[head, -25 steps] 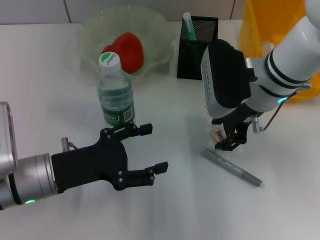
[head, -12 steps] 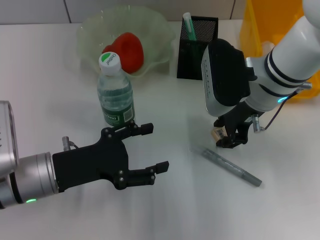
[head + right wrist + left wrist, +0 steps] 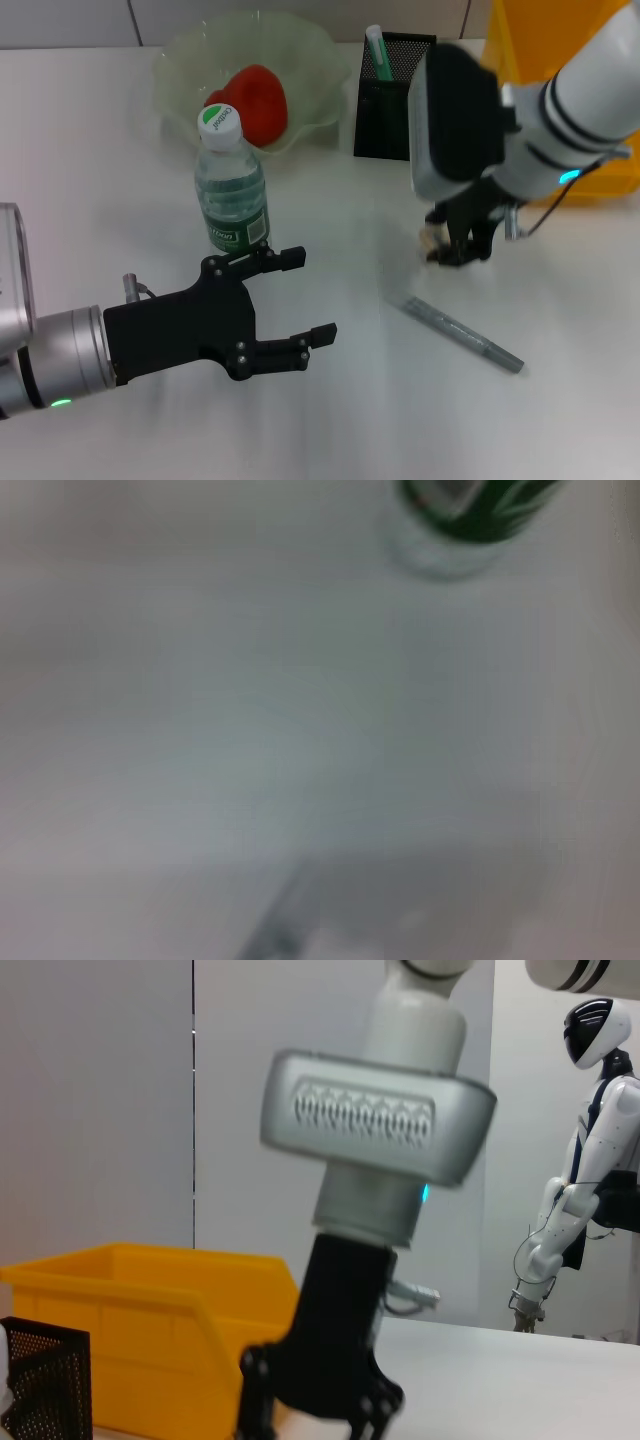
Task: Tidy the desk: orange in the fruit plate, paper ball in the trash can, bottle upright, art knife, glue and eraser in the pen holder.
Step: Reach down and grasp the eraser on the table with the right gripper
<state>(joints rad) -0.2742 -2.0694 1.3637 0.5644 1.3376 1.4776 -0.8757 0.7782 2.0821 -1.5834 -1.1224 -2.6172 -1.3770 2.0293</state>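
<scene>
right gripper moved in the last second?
Yes. The right gripper, shut on the eraser, has shifted away from the art knife toward the pen holder, lifting the eraser off the table.

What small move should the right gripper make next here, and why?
Probably carry the eraser up and over the pen holder. The right gripper is shut on it just above the desk, and the holder stands close behind. The left gripper idles open near the bottle.

Right arm reaching in from the right, white forearm angled down, right gripper (image 3: 452, 240) pointing down, black fingers closed on the eraser (image 3: 432, 238), left arm low at front left, left gripper (image 3: 300, 300) level, fingers spread, holding nothing
</scene>
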